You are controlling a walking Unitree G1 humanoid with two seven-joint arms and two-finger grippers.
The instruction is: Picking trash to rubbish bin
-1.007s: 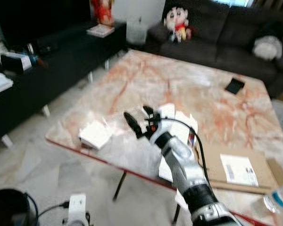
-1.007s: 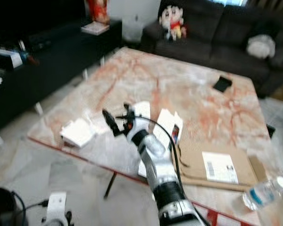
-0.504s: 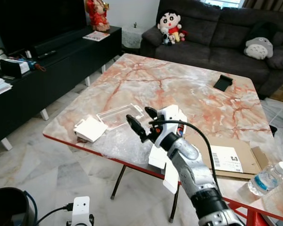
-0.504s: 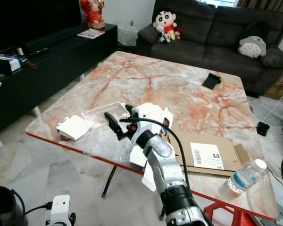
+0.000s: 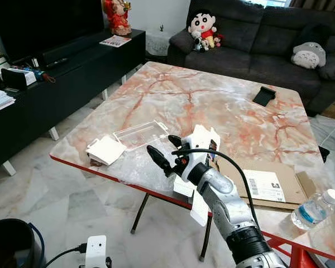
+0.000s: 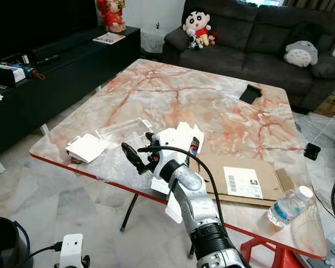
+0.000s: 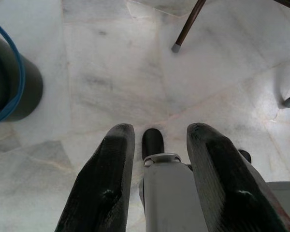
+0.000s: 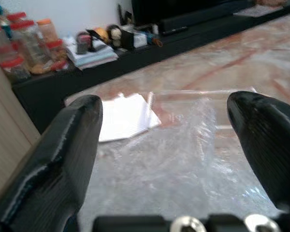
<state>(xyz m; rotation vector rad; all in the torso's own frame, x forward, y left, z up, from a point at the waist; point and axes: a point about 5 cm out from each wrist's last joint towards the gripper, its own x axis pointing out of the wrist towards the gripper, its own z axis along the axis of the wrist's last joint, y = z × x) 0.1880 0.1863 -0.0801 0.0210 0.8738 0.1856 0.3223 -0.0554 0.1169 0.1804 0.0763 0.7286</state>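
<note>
I'm looking down on the big marble table (image 5: 212, 106) with its red-veined top, a dark sofa (image 5: 268, 39) behind it and a black TV cabinet (image 5: 56, 78) along my left. On the table's near right corner lies a flattened cardboard sheet (image 5: 262, 184) with a shipping label, and past it a plastic water bottle (image 5: 315, 209) standing upright near the edge. The trash I'm after sits at the near left end: a sheet of clear crinkled plastic wrap (image 8: 183, 145) spread on the marble, a clear plastic tray (image 5: 140, 134) just behind it, and a white folded paper piece (image 5: 106, 151) by the table's corner. More white paper scraps (image 5: 204, 139) lie just behind my right wrist. My right gripper (image 5: 164, 151) reaches over the near edge, its two black fingers spread wide apart and holding nothing; from the wrist camera they straddle the wrap, but the tips do not touch it. My left gripper (image 7: 157, 164) hangs low over the pale floor tiles, fingers parted and empty, with the black rubbish bin (image 5: 8, 243) on the floor nearby.
</note>
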